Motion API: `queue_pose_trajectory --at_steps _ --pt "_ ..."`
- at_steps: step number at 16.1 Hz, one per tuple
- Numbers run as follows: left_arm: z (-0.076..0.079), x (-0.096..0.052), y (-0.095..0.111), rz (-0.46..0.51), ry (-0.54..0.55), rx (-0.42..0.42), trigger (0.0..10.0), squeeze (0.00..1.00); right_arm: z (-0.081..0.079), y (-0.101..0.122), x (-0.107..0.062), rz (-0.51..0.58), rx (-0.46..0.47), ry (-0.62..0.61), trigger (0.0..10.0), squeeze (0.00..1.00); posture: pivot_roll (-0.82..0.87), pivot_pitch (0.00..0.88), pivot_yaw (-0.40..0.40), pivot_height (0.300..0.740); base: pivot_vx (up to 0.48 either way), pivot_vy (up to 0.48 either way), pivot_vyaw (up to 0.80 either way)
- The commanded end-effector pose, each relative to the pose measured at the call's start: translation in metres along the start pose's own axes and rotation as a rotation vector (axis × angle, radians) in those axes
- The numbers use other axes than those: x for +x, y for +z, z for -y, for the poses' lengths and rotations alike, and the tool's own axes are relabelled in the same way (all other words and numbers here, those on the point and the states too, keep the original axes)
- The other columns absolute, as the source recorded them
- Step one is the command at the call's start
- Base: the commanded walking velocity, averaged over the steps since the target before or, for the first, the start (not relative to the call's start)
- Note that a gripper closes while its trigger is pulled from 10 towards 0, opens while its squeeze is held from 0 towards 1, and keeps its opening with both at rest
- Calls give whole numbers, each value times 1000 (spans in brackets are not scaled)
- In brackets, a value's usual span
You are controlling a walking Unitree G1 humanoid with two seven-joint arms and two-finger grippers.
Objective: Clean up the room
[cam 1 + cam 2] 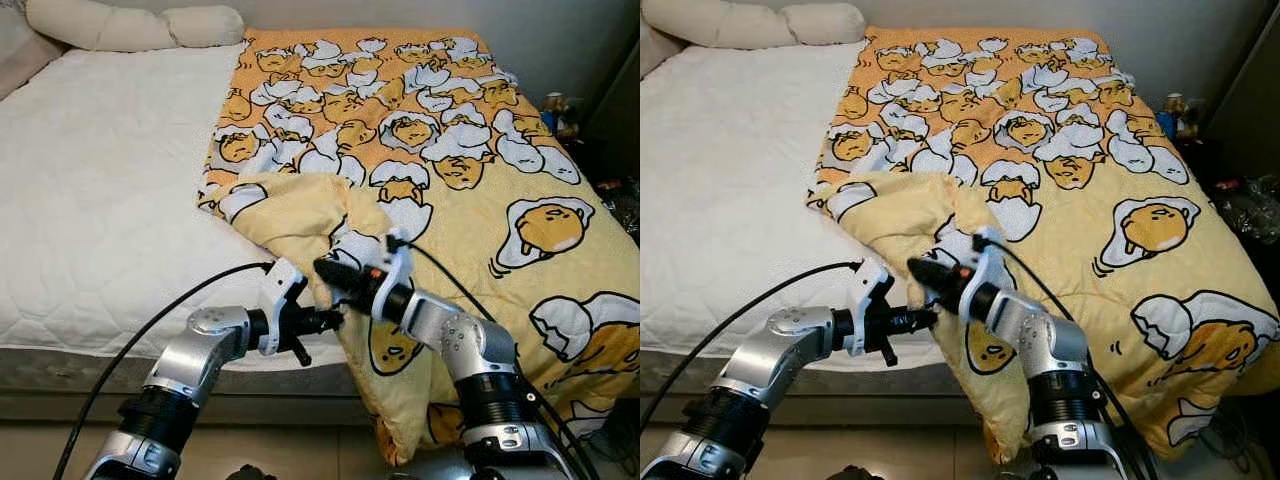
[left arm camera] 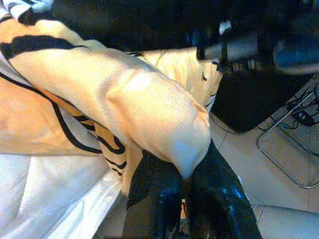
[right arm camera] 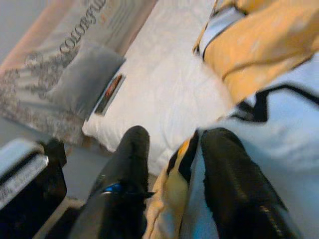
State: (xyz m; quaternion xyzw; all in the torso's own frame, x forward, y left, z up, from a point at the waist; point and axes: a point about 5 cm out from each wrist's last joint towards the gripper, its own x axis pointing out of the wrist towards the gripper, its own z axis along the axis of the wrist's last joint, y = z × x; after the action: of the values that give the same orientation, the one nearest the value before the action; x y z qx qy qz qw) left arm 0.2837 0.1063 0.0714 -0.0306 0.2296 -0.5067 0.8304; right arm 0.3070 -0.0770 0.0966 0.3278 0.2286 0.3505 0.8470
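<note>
- The duvet [image 1: 440, 190] covers the frame's right half, folded corner at lower centre.
- Left gripper [image 1: 325, 320] is pinched on that corner; right gripper [image 1: 330, 272] is open around fabric just above.
- Left gripper should pull toward the bare mattress [image 1: 100, 200] on the left.

mattress [image 1: 90, 200] bare (left side); blanket [image 1: 480, 200] bunched right
</note>
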Motion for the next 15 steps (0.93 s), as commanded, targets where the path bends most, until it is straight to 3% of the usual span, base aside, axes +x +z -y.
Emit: queue_pose_trajectory --at_steps 1,3,5,8,9,10,11,12,13,15 --pt "-2 -1 1 -12 4 15 0 0 -5 20 1 119 3 17 10000 1000 -51 0 70 740 0 0 0" --pt "-3 -3 0 -14 11 11 0 0 -4 42 -6 281 26 6 10000 1000 -54 0 77 740 0 0 0" --pt "-5 -7 -1 -14 23 8 0 0 -2 48 -11 296 -17 -23 10000 1000 -57 0 83 740 0 0 0" --pt "-21 -35 3 11 150 26 0 0 4 50 -30 239 -208 -101 10000 1000 -68 0 93 740 0 0 0" --pt "-26 -61 6 26 218 50 0 0 10 41 -42 139 -329 -153 10000 1000 -76 0 93 740 0 0 0" --pt "-27 -68 6 27 235 55 0 0 11 38 -45 116 -352 -160 10000 1000 -77 0 91 740 0 0 0" --pt "-29 -82 5 29 271 58 0 0 11 34 -50 88 -383 -166 10000 463 -73 0 85 740 0 0 0" --pt "-32 -103 2 21 336 60 0 0 11 27 -56 38 -436 -170 10000 0 -70 0 83 740 0 0 0" --pt "-34 -122 -1 6 392 63 0 0 8 18 -57 -12 -483 -137 10000 0 -61 0 81 740 0 0 0" --pt "-34 -141 -4 -12 455 62 0 0 -1 5 -58 -82 -539 -44 10000 0 -51 0 77 740 0 0 0"
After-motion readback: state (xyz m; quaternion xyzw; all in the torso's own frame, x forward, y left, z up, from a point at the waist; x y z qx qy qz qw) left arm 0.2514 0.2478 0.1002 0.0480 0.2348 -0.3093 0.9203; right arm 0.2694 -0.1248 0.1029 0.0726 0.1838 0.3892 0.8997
